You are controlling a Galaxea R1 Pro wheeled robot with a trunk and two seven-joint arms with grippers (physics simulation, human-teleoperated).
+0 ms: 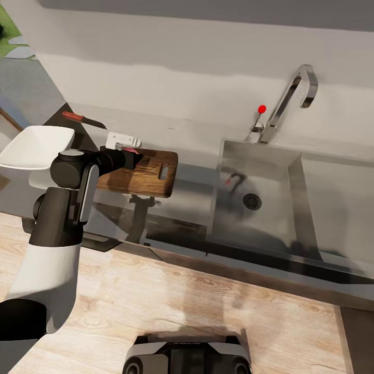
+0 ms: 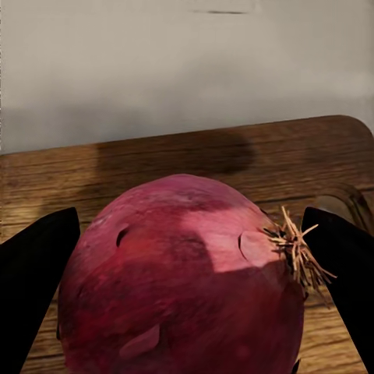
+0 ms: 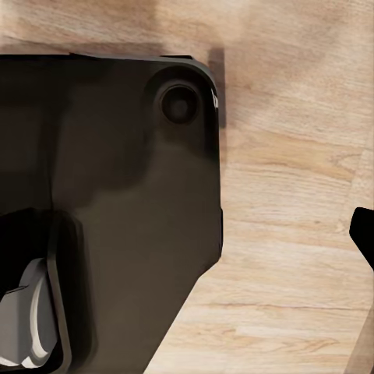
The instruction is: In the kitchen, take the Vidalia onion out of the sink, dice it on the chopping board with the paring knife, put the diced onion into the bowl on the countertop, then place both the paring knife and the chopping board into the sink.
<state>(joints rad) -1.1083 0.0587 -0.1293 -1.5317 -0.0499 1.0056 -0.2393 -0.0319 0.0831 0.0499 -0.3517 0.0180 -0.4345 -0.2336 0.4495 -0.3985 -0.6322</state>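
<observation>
Onion (image 2: 183,280) sits clamped in the left claw (image 2: 187,265) above the chopping board (image 1: 143,174). Lowering it onto the board's middle before releasing should stop rolling. Right claw's state cannot be told.

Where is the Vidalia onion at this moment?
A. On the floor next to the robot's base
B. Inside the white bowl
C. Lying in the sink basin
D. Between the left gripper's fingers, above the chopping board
D. In the left wrist view the Vidalia onion sits between the dark fingers of the left gripper, with the chopping board behind it.
</observation>
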